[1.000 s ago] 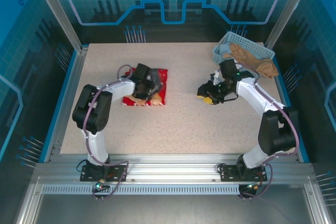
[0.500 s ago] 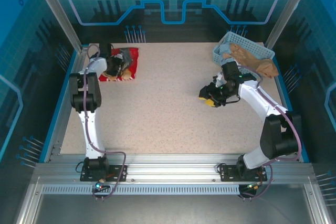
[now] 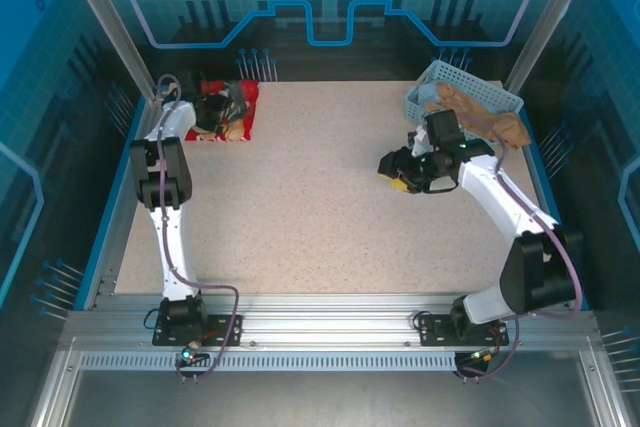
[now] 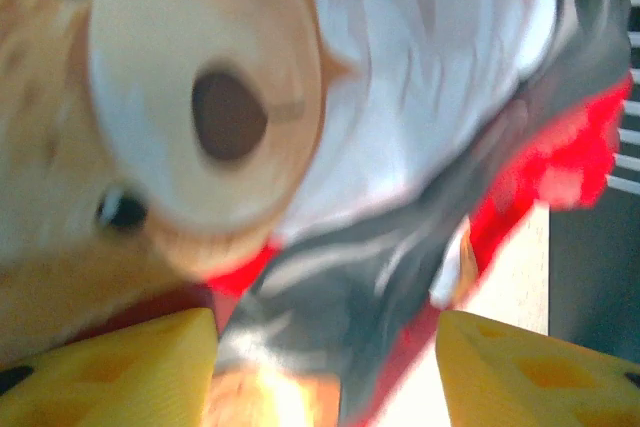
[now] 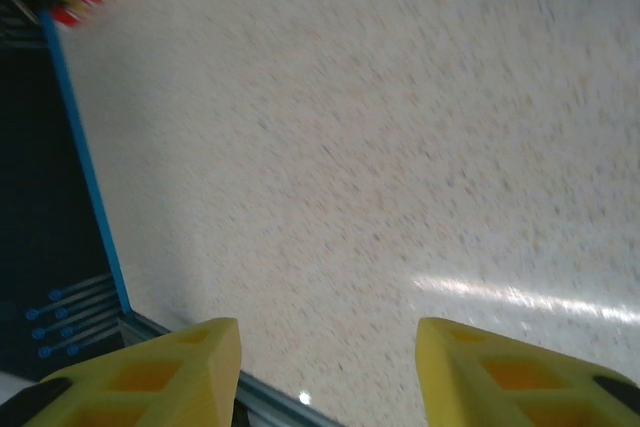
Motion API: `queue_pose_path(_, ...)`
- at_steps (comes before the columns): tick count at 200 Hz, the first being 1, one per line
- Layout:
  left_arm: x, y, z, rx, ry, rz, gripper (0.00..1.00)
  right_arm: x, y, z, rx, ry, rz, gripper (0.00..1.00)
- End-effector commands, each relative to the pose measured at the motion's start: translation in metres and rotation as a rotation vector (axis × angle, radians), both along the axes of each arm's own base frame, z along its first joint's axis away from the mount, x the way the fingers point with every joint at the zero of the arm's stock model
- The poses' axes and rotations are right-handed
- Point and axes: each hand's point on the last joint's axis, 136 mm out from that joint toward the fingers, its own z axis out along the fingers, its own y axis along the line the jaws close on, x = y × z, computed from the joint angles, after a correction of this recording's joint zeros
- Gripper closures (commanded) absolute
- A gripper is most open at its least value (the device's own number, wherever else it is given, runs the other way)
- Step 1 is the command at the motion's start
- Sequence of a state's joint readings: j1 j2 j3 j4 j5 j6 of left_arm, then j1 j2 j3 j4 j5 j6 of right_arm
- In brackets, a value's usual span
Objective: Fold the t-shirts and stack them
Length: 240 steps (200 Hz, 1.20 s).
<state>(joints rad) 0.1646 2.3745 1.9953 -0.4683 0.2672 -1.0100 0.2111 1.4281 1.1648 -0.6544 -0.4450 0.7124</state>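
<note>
Ok, folded red t-shirt (image 3: 250, 105) at desk (image 3: 320, 217) upper left, probably the stack spot; left hand (image 4: 322, 325) splayed wide over it. Right hand (image 5: 328, 332) splayed, empty, near basket (image 3: 420, 97).

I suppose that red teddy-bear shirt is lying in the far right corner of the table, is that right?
Not quite. The red teddy-bear shirt is lying in the far left corner of the table, as the top external view shows. The far right corner holds the pale blue basket instead.
</note>
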Motion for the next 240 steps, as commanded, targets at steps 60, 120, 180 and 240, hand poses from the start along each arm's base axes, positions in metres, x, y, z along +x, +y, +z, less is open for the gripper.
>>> queue_pose_path(60, -0.165, -0.048, 0.198, 0.27, -0.257, -0.082, 0.01, 0.01, -0.039, 0.131, 0.028, -0.438, -0.168, 0.0)
queue_pose_path(120, -0.29, -0.02, 0.167, 0.601, -0.092, 0.053, 0.01, -0.031, -0.103, 0.138, -0.303, -0.447, -0.331, 0.0)
queue_pose_path(180, -0.283, -0.02, 0.11, 1.128, -0.401, -0.285, 0.01, -0.013, -0.161, 0.036, -0.837, -0.675, -0.415, 0.0)
queue_pose_path(240, -0.234, -0.022, 0.04, 1.128, -0.424, -0.343, 0.01, 0.018, -0.165, -0.061, -0.962, -0.638, -0.276, 0.0)
